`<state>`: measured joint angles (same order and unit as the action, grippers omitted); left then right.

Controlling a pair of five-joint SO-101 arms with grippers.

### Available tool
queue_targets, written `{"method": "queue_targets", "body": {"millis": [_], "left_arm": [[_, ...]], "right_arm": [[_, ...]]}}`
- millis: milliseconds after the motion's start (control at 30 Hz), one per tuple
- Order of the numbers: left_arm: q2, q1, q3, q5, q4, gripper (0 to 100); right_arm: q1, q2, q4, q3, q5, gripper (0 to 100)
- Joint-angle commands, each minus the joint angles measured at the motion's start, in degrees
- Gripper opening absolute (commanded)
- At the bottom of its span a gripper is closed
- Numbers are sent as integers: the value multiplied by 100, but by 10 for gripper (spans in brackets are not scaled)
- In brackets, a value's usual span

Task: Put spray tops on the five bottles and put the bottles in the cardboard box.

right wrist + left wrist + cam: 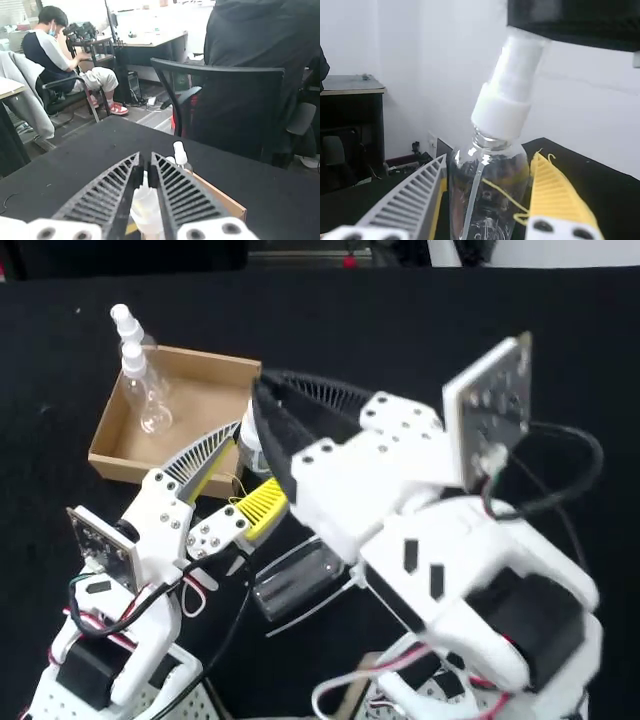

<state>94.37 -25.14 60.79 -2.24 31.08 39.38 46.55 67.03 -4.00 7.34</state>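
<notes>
Nearest the arm bases, the left gripper is clamped on the body of a clear bottle, held above the black table. The right gripper is closed on nothing, right by the white spray top, which sits tilted on the bottle's neck. Farther off, the cardboard box holds two more bottles, already capped, in its far corner.

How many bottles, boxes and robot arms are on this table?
Bottles: 5
Cardboard box: 1
Robot arms: 2
Total: 8
</notes>
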Motion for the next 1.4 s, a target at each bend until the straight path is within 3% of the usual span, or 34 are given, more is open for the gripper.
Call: {"method": "queue_targets", "body": {"millis": [0, 333, 500, 700, 867, 1067, 1367], "left_arm": [[53, -22, -84, 26, -158, 230], [53, 13, 84, 26, -158, 231], [53, 602, 119, 26, -123, 231], [-9, 1684, 110, -9, -246, 231], [-334, 2264, 488, 26, -1266, 231], [-2048, 2492, 286, 9, -2470, 231], [-4369, 2492, 154, 0, -4589, 231]], "right_arm": [[-9, 75, 88, -154, -79, 18], [-791, 110, -325, -1068, -79, 70], [-1204, 119, -26, -1349, -79, 70], [-2505, 110, 862, -1024, -79, 74], [-3411, 119, 1196, 66, -79, 74], [-3930, 119, 1169, 1886, -79, 74], [-4308, 119, -695, 4479, -79, 74]]}}
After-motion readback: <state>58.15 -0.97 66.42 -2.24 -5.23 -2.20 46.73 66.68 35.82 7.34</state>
